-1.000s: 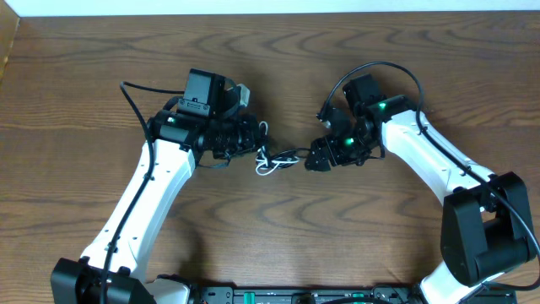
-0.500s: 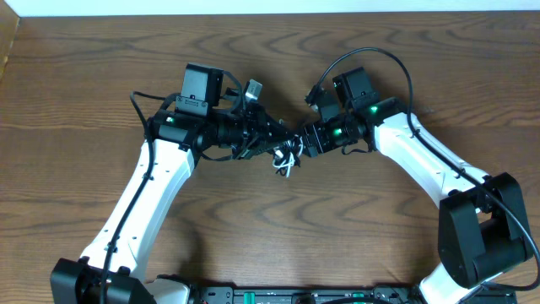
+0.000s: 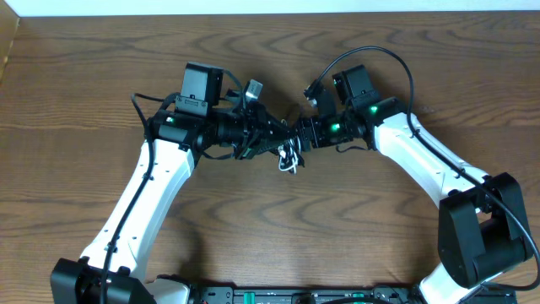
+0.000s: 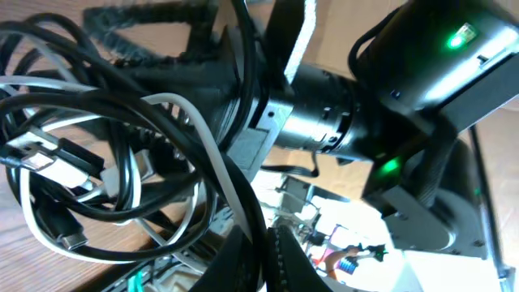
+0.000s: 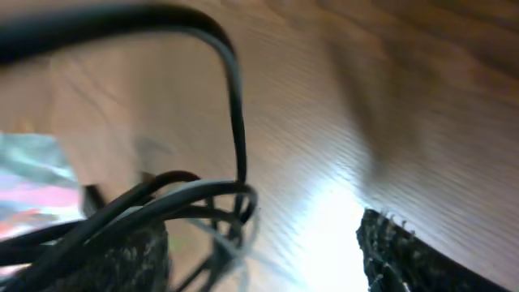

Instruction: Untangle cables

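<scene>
Table (image 3: 84, 93): bare brown wood; pale strip of wall along the far edge. Both arms reach in twd the middle and meet nose to nose. The left gripper (image 3: 277, 135) and right gripper (image 3: 304, 133) are just beside each other.

The cables (image 3: 289, 157) are a small knot of loops right at and under that meeting pt, mid-table, a bit twd the far side. From overhead the gripper bodies cover most of the knot; only a few white and black loops show below them.

A thick arm cable (image 3: 390, 59) arcs over the right wrist, well apart from the knot.

Left wrist view: the tangle fills the left half, close to the lens. A white cord (image 4: 203, 154) is looped through black cords (image 4: 105, 101), w/ a dark plug end (image 4: 69, 237) low left. The right arm's body blocks the rest, green light (image 4: 462, 36) on.

Right wrist view: blurry. Finger pads (image 5: 397, 251) are spread wide, table showing btwn them, so the right gripper is released. Black cords curl by the left-hand pad; can't tell if they touch it.

Left gripper: clenched.
</scene>
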